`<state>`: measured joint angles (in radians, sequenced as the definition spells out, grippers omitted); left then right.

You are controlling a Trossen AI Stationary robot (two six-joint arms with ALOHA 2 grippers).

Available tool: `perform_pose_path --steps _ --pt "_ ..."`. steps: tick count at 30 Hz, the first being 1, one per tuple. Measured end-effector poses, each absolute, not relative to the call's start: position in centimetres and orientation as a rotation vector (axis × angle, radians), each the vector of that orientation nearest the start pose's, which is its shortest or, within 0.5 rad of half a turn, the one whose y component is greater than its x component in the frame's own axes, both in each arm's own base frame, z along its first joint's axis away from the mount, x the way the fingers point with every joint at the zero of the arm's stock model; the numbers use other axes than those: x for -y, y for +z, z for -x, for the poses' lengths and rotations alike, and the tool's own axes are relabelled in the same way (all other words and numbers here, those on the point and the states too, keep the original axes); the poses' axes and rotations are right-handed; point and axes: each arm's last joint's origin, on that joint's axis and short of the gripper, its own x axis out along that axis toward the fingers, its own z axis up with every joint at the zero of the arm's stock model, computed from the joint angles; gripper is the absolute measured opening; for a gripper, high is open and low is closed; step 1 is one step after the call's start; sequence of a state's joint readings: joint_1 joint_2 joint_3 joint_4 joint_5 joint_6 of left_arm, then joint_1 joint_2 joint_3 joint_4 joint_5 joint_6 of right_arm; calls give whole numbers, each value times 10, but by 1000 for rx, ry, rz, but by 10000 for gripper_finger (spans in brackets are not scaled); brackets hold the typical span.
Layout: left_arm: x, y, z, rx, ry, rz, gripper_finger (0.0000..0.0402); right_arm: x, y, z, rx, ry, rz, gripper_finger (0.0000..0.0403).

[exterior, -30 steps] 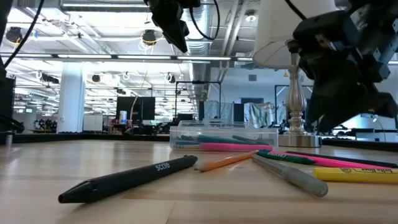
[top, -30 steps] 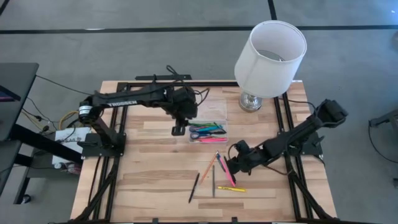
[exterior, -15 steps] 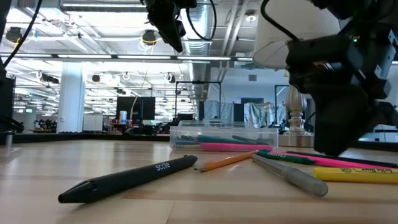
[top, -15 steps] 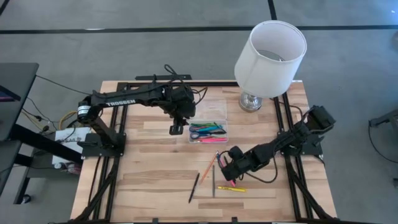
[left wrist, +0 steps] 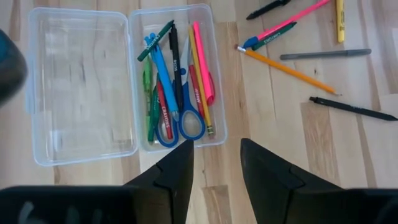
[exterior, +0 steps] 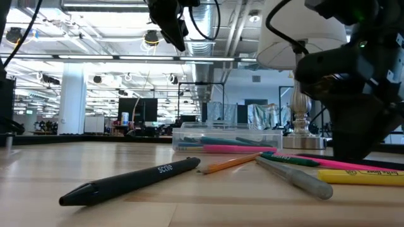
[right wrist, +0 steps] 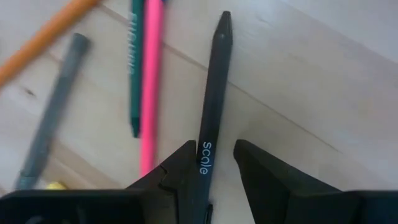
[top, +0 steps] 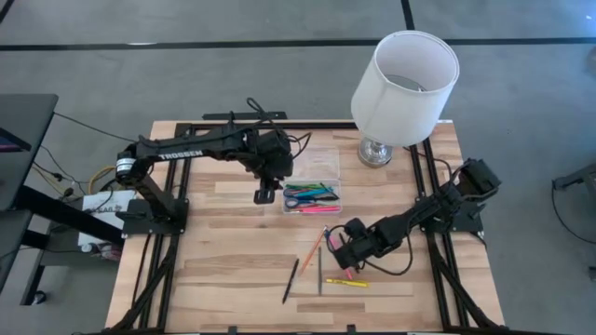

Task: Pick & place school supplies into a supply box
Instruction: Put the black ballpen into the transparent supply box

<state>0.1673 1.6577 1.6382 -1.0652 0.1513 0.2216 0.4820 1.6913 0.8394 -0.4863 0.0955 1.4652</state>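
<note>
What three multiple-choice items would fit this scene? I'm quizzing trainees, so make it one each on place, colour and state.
1. The scissors lie: A) in the box; B) beside the box; C) under the box.
2. The pencil is: A) blue; B) orange; C) white.
3. The right gripper is: A) shut on the pencil; B) open, a black pen between its fingers; C) shut and empty.

Key: 1 A, the blue handles show among the pens inside the box. 2 B, its shaft is orange on the wood. 3 B, the fingers stand apart either side of the pen.
</note>
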Motion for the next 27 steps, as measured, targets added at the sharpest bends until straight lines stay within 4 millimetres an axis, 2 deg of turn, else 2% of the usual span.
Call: perform_pose_path --steps 12,19,27 --pt "-48 336 -331 -1065 -104 -17 126 -118 127 -239 -1399 -679 -742 118" --pt "-48 337 -331 -1059 -95 -6 126 -110 134 -237 -1532 -603 -541 118" --pt "-44 337 -332 -1061 -86 9 126 -103 135 -235 -1639 -480 -434 118"
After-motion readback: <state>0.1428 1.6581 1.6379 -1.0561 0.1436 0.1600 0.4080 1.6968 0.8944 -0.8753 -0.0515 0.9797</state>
